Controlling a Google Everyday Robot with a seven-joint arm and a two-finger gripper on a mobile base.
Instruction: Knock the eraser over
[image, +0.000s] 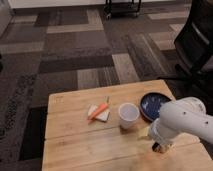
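A wooden table (75, 145) fills the lower half of the frame, standing on a carpet (75, 55) of grey and brown rectangular patches. The robot's bulky white arm (182, 120) reaches in from the lower right corner and bends down toward the table's right side, and the gripper (161, 146) sits at its lower end, well above the wood near the front edge, showing only as a small dark shape under the white casing. The eraser cannot be made out apart from that dark shape (whatever lies directly beneath the arm is hidden by it), so its exact place and whether it stands or lies cannot be told; if it is there, it is right at the gripper. Just left of the arm, near the middle of the table, stands a white cup (128, 115), upright and apart from the gripper. Behind the arm, toward the table's right edge, lies a dark blue round plate (151, 104), partly covered by the white casing. Further left lies a flat white pad (101, 114) with an orange stick (98, 110) resting diagonally across it. A black office chair (197, 45) stands at the upper right of the frame, and the base of a wheeled cart (122, 7) shows at the top edge.
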